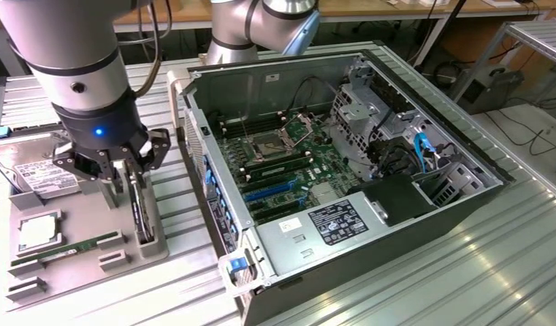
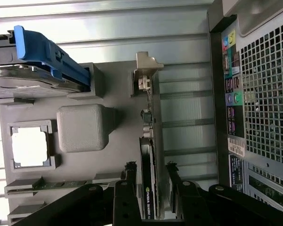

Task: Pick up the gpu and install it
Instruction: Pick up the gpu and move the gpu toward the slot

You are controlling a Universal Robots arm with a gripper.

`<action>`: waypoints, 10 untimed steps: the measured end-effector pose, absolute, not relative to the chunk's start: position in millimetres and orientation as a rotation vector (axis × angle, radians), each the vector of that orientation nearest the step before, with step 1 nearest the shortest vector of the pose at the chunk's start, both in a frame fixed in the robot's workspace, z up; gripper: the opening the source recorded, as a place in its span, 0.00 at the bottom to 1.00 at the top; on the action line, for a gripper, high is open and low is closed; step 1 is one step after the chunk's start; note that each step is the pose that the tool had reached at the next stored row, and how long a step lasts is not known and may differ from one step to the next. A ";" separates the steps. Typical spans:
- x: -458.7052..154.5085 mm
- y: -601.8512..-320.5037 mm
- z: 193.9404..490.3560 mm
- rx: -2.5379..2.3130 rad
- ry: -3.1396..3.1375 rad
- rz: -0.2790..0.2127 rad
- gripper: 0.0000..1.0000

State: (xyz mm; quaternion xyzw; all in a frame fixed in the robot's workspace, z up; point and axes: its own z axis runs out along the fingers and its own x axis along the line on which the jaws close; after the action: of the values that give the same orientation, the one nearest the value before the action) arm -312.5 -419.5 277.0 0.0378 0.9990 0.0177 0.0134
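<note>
The gpu (image 1: 140, 207) stands on edge in a slot of the grey holder tray (image 1: 83, 214), at the exterior view's left of the open computer case (image 1: 351, 156). In the wrist view the gpu (image 2: 148, 141) is a thin dark card seen edge-on, with its silver end bracket (image 2: 148, 66) at the far end. My gripper (image 1: 130, 178) hangs just over the card's top edge. Its black fingers (image 2: 130, 172) straddle the card, one on each side, with small gaps to it. The gripper (image 2: 150, 170) is open.
The tray also holds a silver hard drive (image 1: 33, 170) with a blue clip (image 2: 47, 52), a square processor (image 1: 38, 231) and a green memory stick (image 1: 65, 251). The case lies open with blue card slots (image 1: 269, 191) on its motherboard. Its rear panel (image 2: 259, 94) is close beside the tray.
</note>
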 end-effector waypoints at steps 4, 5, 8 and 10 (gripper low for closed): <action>-313.8 -419.5 267.1 0.118 3.112 0.055 0.38; -313.9 -419.5 265.2 0.118 3.112 0.055 0.38; -314.2 -419.5 258.7 0.118 3.112 0.055 0.38; -314.4 -419.5 254.2 0.118 3.112 0.055 0.38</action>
State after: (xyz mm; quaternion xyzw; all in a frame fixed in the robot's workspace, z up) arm -314.4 -419.5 254.2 0.0378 0.9990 0.0178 0.0134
